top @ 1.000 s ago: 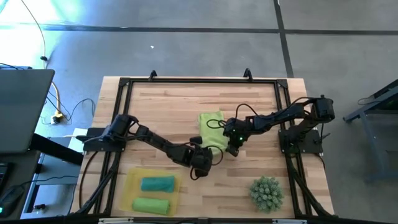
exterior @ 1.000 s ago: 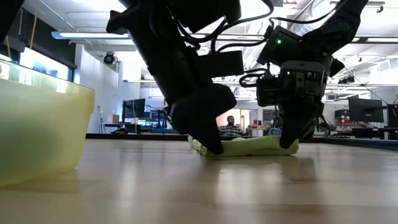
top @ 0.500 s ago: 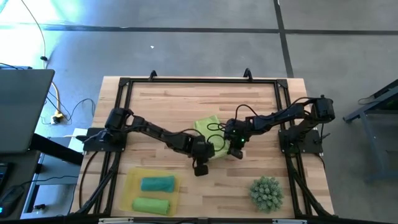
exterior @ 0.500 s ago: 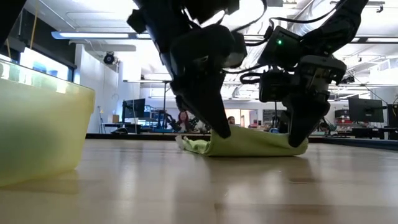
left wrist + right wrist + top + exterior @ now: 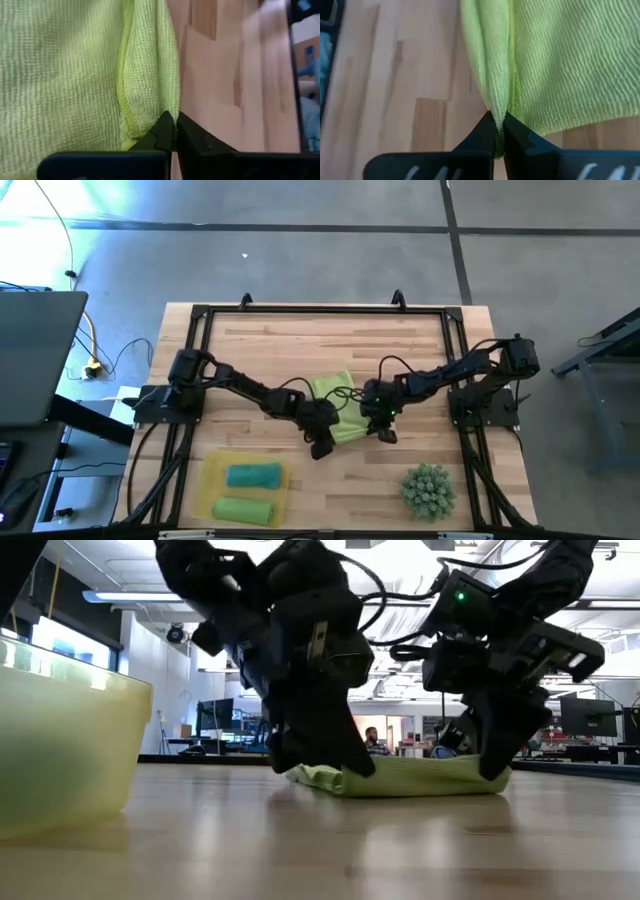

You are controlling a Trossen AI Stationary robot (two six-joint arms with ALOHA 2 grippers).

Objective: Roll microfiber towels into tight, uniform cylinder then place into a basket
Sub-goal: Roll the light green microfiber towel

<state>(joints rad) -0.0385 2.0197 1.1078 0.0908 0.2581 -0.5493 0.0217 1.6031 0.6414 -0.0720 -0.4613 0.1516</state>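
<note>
Lime towel (image 5: 337, 410) now folded shorter mid-table, drawn nearer the front edge than a second ago. Left gripper (image 5: 173, 131) and right gripper (image 5: 499, 131) pinched shut on its near corners. Bare wood around. Basket (image 5: 205, 498) front-left, well apart, holding two rolls (image 5: 252, 476).

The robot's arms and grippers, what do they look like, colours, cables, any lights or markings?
Both arms are black or very dark, built of jointed segments, with thin black cables looping loosely along them. The left gripper and the right gripper each end in two dark, wedge-shaped fingers tapering to a point. A small green light glows on the right arm's wrist housing. No lettering or markings are legible.
</note>
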